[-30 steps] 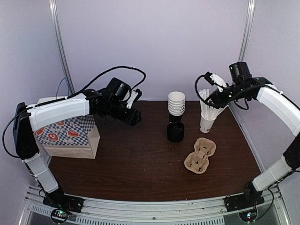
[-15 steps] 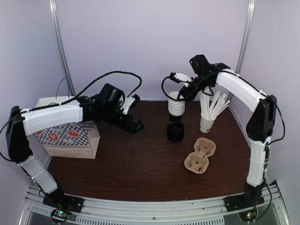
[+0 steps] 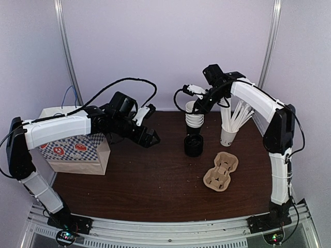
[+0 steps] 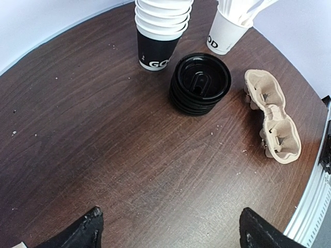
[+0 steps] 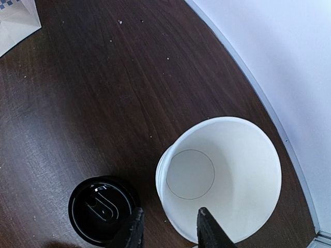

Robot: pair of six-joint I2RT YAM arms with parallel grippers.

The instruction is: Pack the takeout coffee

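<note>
Lid stack: on the surface, just in front of the cups.
Left tool: fingers wide apart, empty, well left of the cups.
Cup stack: upright at the back, axis vertical.
Right tool: directly above it, fingers apart astride the top cup near rim, not pinching.
Next: I'd lift with the right arm, which is nearer.

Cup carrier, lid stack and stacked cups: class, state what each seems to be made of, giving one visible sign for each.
Cup carrier: likely moulded paper pulp; matt tan, rough-edged.
Lid stack: probably plastic; glossy black, with light glinting on top.
Stacked cups: seemingly paper; matt white rolled rims, black printed side.
</note>
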